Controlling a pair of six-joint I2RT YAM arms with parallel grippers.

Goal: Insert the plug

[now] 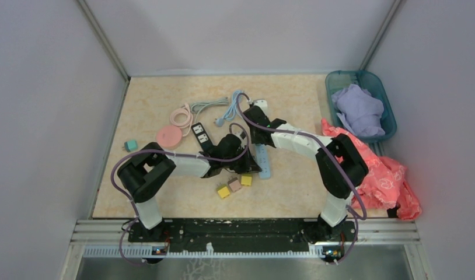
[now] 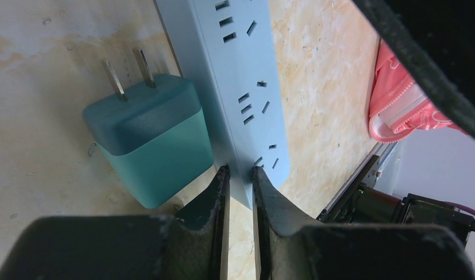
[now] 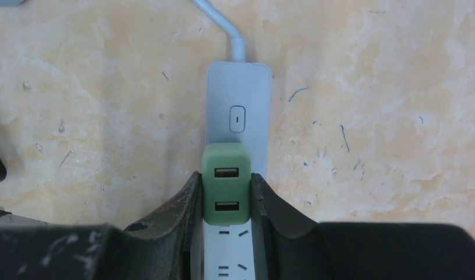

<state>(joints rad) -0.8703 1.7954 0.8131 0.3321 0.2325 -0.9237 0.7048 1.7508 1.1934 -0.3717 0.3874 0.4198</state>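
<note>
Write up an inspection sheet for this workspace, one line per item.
Surface: beige marbled table, finely scratched.
Job's things: green charger sits on the light blue power strip just below its switch; how deep it is seated cannot be told.
Clutter: teal charger lying beside the strip, prongs bare; three small cubes; black power strip; pink reel.
Grippers: right end effector shut on the green charger; left end effector shut on nothing at the strip's end.
Cables: pink cord, grey cord and blue cord, loose at the far side.
Surroundings: teal basket holding a purple cloth; pink bag at the right edge.
</note>
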